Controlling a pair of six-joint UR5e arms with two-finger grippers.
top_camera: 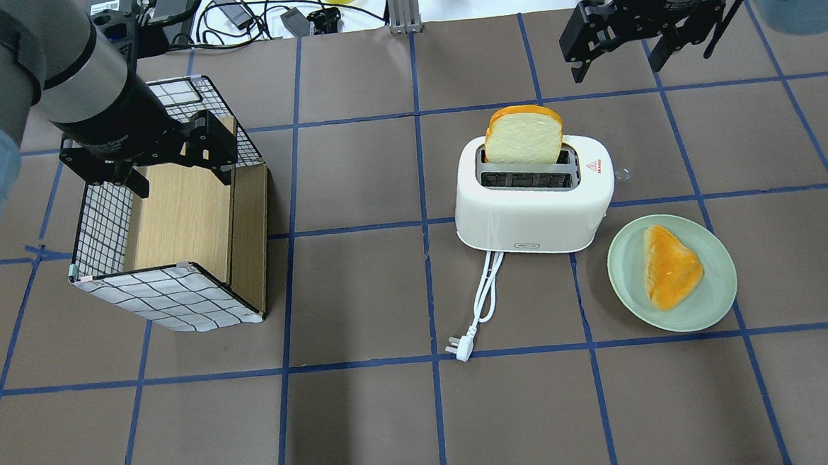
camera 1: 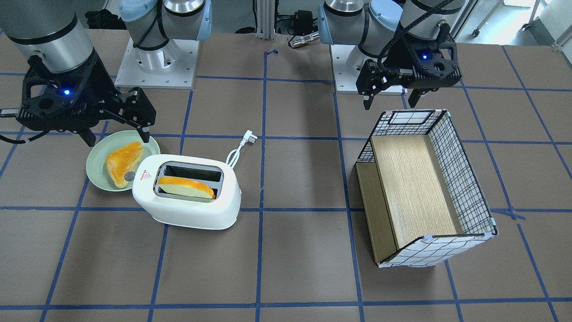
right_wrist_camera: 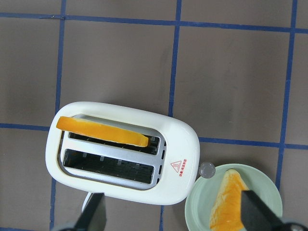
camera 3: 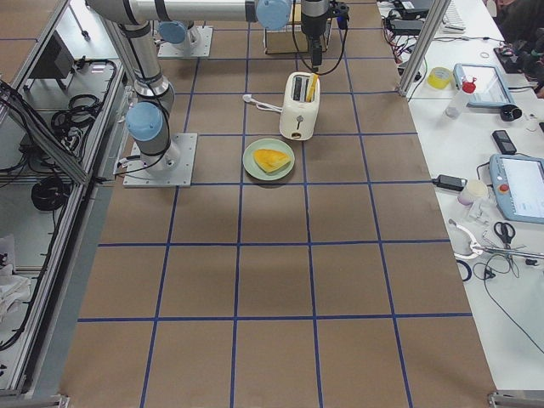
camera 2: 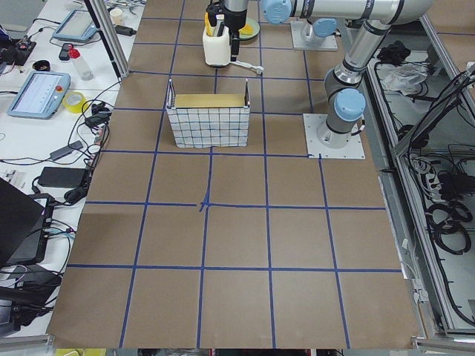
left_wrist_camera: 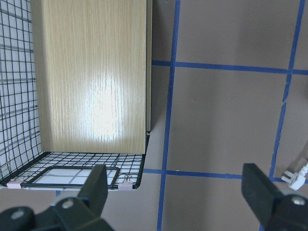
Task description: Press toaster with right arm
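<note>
The white toaster (camera 1: 187, 210) stands on the brown table, with a bread slice (camera 1: 185, 187) sticking up from one slot. It also shows in the overhead view (top_camera: 533, 215) and the right wrist view (right_wrist_camera: 120, 159). A small round knob (right_wrist_camera: 207, 169) sits at the toaster's end, by the red triangle sticker. My right gripper (camera 1: 117, 133) is open and empty. It hangs high above the green plate's far edge, beside the toaster's sticker end and clear of it. It also shows in the overhead view (top_camera: 618, 66). My left gripper (top_camera: 181, 175) is open and empty above the wire basket.
A green plate (top_camera: 715, 295) holding a second bread slice (top_camera: 671, 265) lies next to the toaster's sticker end. The toaster's white cord and plug (top_camera: 462, 347) trail toward the robot. A wire basket (top_camera: 102, 227) with a wooden panel lies on its side on the left.
</note>
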